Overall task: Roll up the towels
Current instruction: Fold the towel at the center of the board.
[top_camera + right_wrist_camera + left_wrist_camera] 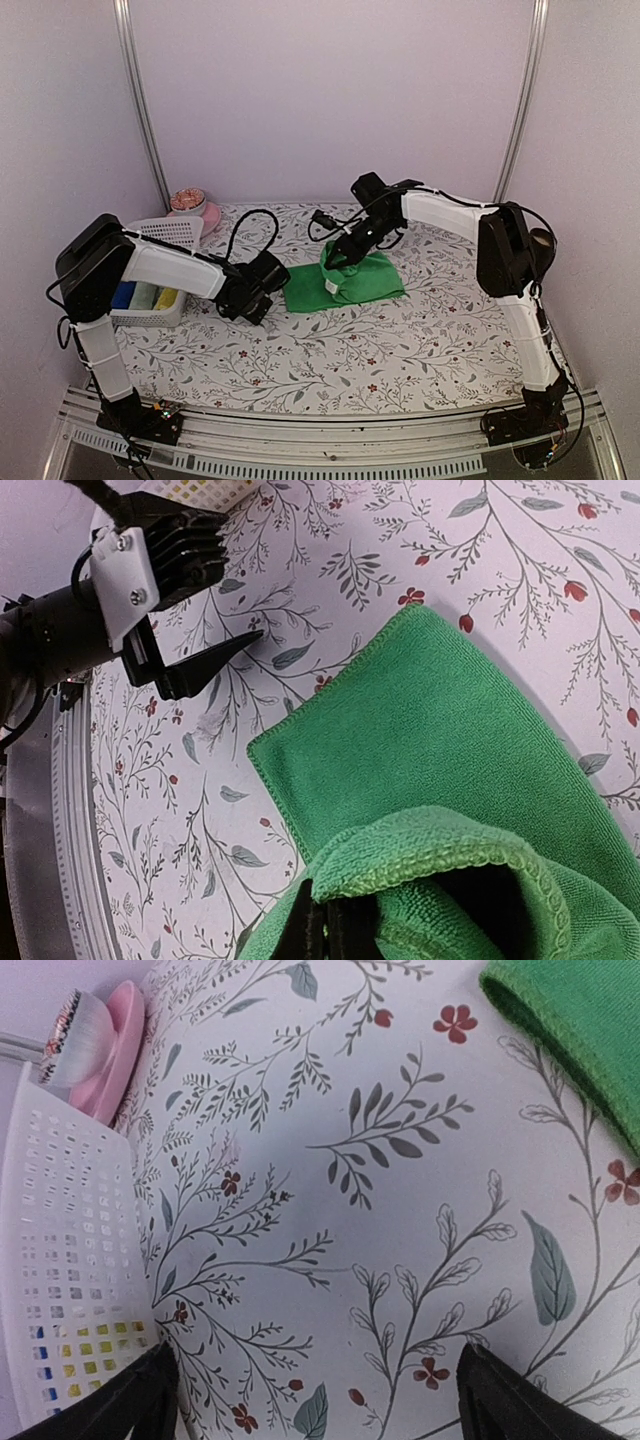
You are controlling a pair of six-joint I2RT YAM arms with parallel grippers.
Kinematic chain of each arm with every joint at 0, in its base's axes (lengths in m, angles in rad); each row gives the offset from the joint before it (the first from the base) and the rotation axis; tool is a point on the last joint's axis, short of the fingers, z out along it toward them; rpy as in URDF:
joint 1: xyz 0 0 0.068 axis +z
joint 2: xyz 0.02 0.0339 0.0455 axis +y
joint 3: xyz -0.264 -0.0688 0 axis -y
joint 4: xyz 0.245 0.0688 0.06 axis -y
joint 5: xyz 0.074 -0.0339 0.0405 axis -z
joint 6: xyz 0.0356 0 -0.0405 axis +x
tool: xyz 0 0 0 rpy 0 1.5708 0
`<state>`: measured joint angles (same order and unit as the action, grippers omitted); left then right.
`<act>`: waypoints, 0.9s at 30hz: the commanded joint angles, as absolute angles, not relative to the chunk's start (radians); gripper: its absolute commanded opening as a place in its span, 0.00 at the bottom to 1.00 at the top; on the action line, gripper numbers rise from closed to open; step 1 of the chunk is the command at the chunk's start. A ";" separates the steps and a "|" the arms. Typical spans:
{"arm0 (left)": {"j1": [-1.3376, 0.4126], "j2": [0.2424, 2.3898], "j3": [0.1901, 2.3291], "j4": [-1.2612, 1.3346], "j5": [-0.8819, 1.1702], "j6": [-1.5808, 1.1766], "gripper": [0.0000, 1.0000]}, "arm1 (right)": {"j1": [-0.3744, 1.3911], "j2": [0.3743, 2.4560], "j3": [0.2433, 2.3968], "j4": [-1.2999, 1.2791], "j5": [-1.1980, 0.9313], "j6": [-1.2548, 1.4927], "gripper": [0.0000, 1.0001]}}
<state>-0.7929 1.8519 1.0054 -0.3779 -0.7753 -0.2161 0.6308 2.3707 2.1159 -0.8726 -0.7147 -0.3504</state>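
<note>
Right arm [450, 212] stretches left across the floral table [400, 345], and the right gripper [340, 255] is clamped on a raised fold of the green towel [355, 285] lying mid-table. The left gripper [255, 308] hovers just left of the towel, spread wide and not touching it. Only the right wrist view shows the hem curled over its fingertips [322, 925].

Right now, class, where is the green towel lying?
In the top view the green towel lies midway across the floral table, a fold at its far edge pinched in the right gripper, with the open left gripper just to its left.
</note>
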 commanded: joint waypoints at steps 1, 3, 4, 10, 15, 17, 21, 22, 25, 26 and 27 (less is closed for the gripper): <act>-0.782 1.877 1.003 -0.365 -0.762 -0.216 0.97 | 0.647 2.413 2.155 -0.838 -0.731 -0.332 0.02; -0.782 1.879 1.005 -0.366 -0.760 -0.216 0.97 | 0.651 2.421 2.160 -0.827 -0.733 -0.328 0.02; -0.782 1.880 1.005 -0.367 -0.759 -0.216 0.97 | 0.653 2.423 2.164 -0.822 -0.734 -0.325 0.02; -0.783 1.890 1.009 -0.369 -0.757 -0.218 0.97 | 0.664 2.439 2.184 -0.802 -0.741 -0.312 0.03; -0.783 1.895 1.012 -0.370 -0.754 -0.217 0.97 | 0.671 2.450 2.188 -0.789 -0.746 -0.305 0.02; -0.784 1.896 1.012 -0.370 -0.753 -0.218 0.97 | 0.674 2.456 2.190 -0.786 -0.747 -0.303 0.02; -0.784 1.896 1.012 -0.370 -0.752 -0.219 0.97 | 0.682 2.465 2.189 -0.775 -0.752 -0.297 0.04; -0.783 1.896 1.012 -0.370 -0.752 -0.219 0.97 | 0.684 2.467 2.190 -0.772 -0.752 -0.293 0.06; -0.783 1.893 1.012 -0.370 -0.752 -0.218 0.97 | 0.688 2.474 2.189 -0.774 -0.776 -0.289 0.26; -0.782 1.891 1.013 -0.370 -0.751 -0.218 0.97 | 0.688 2.474 2.190 -0.778 -0.790 -0.289 0.35; -0.783 1.887 1.012 -0.370 -0.749 -0.218 0.97 | 0.687 2.469 2.190 -0.781 -0.809 -0.290 0.43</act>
